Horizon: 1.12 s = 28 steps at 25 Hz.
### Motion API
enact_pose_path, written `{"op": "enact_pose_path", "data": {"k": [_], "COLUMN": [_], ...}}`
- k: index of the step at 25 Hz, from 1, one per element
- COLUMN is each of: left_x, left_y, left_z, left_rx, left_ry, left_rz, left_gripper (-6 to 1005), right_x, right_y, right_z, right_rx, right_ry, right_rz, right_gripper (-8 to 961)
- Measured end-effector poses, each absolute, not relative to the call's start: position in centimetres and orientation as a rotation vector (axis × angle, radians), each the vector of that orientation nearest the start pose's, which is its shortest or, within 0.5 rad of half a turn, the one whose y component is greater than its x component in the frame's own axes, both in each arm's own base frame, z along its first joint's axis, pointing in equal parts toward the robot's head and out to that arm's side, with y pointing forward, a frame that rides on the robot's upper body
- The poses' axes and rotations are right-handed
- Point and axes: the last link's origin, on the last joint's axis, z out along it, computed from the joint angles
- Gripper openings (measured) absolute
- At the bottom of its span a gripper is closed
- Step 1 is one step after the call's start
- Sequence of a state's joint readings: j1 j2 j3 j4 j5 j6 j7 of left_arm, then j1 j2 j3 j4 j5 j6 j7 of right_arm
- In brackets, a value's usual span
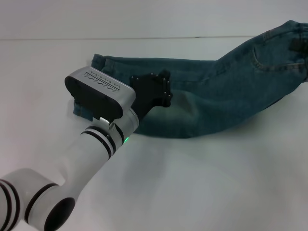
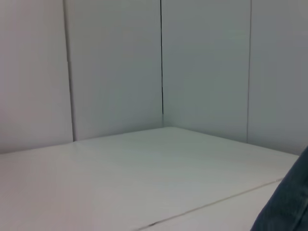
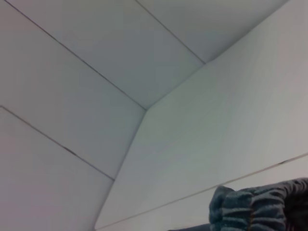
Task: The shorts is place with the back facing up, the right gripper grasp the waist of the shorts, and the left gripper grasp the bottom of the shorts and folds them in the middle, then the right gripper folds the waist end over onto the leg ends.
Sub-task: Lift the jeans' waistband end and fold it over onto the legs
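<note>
While no box, tray or basket shows in any view, the denim shorts (image 1: 202, 96) lie across the far part of the white table (image 1: 202, 183), already doubled lengthwise into a long band running from left to far right. The waist end with its back pocket rises off the table at the far right edge of the head view, where a dark bit of the right gripper (image 1: 299, 45) shows against it; how its fingers stand cannot be told. The left gripper (image 1: 156, 91) sits low over the leg ends at the left, its black body pressed on the cloth, but the fingertips cannot be made out, so their spread and any hold cannot be told. The near half of the table is bare white, with wide room on the near and right sides; a thin seam crosses the far side behind the shorts. The left wrist view shows only a sliver of denim (image 2: 288, 207), the table seam and the white wall panels (image 2: 115, 67). The right wrist view alone shows bunched, gathered denim (image 3: 255, 207) close up.
</note>
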State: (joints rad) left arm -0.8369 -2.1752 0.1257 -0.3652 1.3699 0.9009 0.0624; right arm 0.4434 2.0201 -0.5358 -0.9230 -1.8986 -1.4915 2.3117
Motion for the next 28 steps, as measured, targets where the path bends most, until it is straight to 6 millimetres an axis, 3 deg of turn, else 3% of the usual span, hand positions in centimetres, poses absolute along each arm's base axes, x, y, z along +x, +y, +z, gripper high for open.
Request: {"op": "enact_pose_path", "data": {"k": [7, 12, 17, 20, 28], "left_x": [-18.6, -17.9, -17.2, -16.7, -15.6], "left_y": [35.7, 35.5, 34.7, 34.0, 32.5], "left_z": [-15.6, -16.4, -17.2, -17.8, -18.8], "left_rx": [-2.158, -2.210, -2.260, -2.294, -2.347], "left_ry": [-0.493, -0.475, -0.464, -0.460, -0.472], "left_rz": [-0.617, -0.602, -0.611, -0.618, -0.653], "left_gripper": [24, 25, 25, 25, 24], "right_x": [27.4, 25.7, 22.3, 18.4, 13.7], "right_y": [33.5, 34.0, 36.3, 38.6, 41.3], "right_z": [13.0, 13.0, 12.9, 11.9, 9.6], "right_rx": [-2.076, -2.155, -2.277, -2.415, -2.536], "right_ry": [1.496, 1.468, 1.385, 1.318, 1.215], "right_rz": [1.166, 1.183, 1.153, 1.085, 0.941], "right_gripper": [101, 101, 101, 100, 101]}}
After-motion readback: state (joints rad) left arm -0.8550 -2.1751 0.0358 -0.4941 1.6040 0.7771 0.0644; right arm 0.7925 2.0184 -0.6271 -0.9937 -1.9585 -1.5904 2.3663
